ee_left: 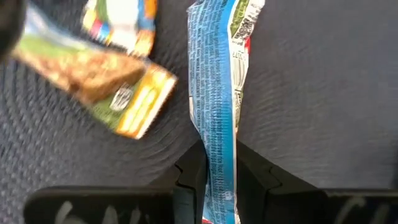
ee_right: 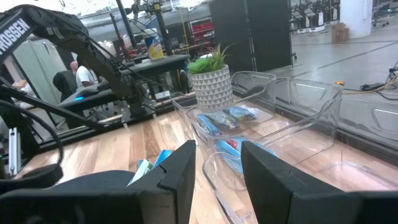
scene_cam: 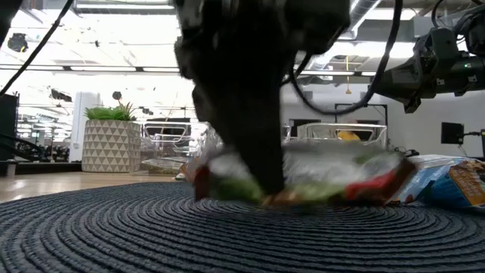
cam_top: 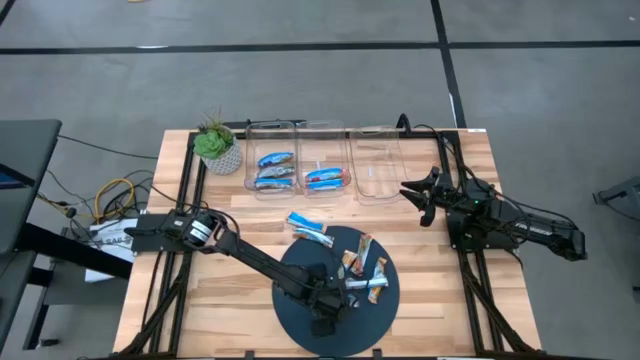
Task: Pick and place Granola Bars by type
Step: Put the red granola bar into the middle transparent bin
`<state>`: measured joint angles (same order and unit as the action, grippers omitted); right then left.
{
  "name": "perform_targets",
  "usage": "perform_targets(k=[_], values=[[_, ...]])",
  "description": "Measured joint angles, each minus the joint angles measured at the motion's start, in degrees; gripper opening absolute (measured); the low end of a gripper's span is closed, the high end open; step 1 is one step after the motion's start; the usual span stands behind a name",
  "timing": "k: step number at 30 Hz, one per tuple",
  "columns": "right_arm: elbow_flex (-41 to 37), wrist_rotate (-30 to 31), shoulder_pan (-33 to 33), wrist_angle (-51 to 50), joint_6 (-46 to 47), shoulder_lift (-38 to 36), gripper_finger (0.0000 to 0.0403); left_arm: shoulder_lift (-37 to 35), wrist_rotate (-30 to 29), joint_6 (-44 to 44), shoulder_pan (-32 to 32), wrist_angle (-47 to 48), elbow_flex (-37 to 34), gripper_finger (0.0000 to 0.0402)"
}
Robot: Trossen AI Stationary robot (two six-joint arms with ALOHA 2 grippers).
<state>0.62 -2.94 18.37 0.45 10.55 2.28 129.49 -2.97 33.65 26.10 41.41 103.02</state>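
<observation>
A dark round mat (cam_top: 300, 322) lies at the table's near middle with several granola bars on it. My left gripper (ee_left: 221, 155) reaches down onto the mat and is shut on a blue-and-white bar (ee_left: 214, 74). Beside that bar lie an orange-and-green bar (ee_left: 106, 81) and another (ee_left: 121, 18). Two blue bars (cam_top: 308, 228) rest partly off the mat's far edge. My right gripper (cam_top: 420, 195) stands open and level at the table's right, near the bins, with nothing between its fingers. My left gripper pinches the blue-and-white bar by its two long edges (ee_left: 219, 171) near one end, between the two fingers. The fingers slant steeply down from above and stand across the bar. The wrapper is squeezed narrow there; the bar's far part hangs just off the mat (ee_left: 323, 93).
Three clear bins stand in a row at the far side: the left one (cam_top: 272, 160) holds blue bars, the middle one (cam_top: 325, 172) blue-and-red bars, the right one (cam_top: 378, 165) shows none. A potted plant (cam_top: 218, 148) stands at the far left.
</observation>
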Motion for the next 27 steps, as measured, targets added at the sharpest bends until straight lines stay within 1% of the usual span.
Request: perform_targets(k=[5,11,19,27], values=[[0.0,0.0,0.0,0.0,0.0,0.0,0.0123,0.0,0.1,0.0,0.1,0.1,3.4,0.0055],[0.0,0.0,0.0,0.0,0.0,0.0,0.0123,-0.1,-1.8,-0.2,-0.3,0.2,8.4,0.0055],[0.0,0.0,0.0,0.0,0.0,0.0,0.0123,-0.1,-3.7,-3.7,-2.6,0.4,16.7,0.0055],[0.0,0.0,0.0,0.0,0.0,0.0,0.0123,-0.2,-3.9,-7.1,-5.0,0.0,24.8,0.0055]])
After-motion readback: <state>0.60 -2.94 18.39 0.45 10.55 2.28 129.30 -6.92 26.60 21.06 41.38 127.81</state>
